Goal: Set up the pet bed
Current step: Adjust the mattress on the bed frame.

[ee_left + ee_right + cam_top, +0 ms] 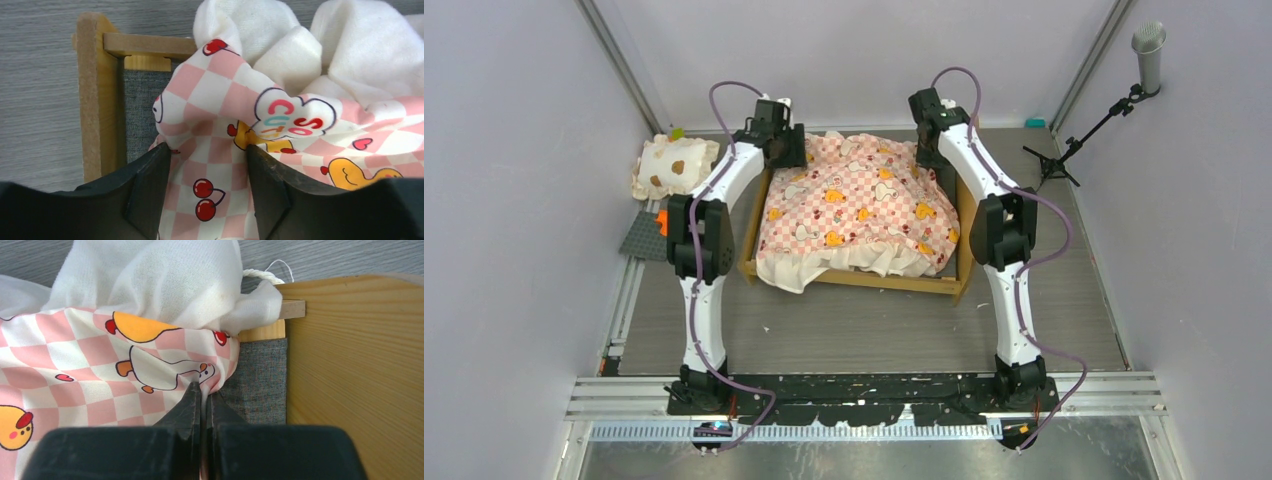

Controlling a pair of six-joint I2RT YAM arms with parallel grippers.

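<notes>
Overhead: pet bed (894, 283) sits mid-worktop (874, 330), slightly skewed, with the left arm (709, 230) at its far-left corner and the right arm (1004, 225) at its far-right corner. The pink checkered blanket (854, 205) lies rumpled across the frame, and its cream ruffle (794, 272) spills over the near-left rail. The overhead view shows both sets of jaws; the wrist views show them closer. Left wrist: left jaws apart, checkered cloth spanning the gap and touching both fingers (150, 190), the cherry print lying flat between them. A light-wood frame corner (92, 100) and a strip of dark base (135, 115) show just to one side. Right wrist: right jaws together, fingers (187, 410) clamped on the blanket edge beside the goose print, just beside the broad wood panel (350, 365). A white cord loop (262, 275) shows at the panel's top corner, which the overhead view does not resolve. Edges and room: a wide band of bare worktop lies between the bed's near rail and the arm bases, and a narrower band runs to the bed's right. On the left, a spotted pillow (674, 165) and a grey studded tile (646, 238) lie near the wall, apart from the bed. Surface: grey wood-grain, with metal rails (864, 395) along the near edge. Pale walls enclose three sides; a microphone on a stand (1149, 55) is at far right
</notes>
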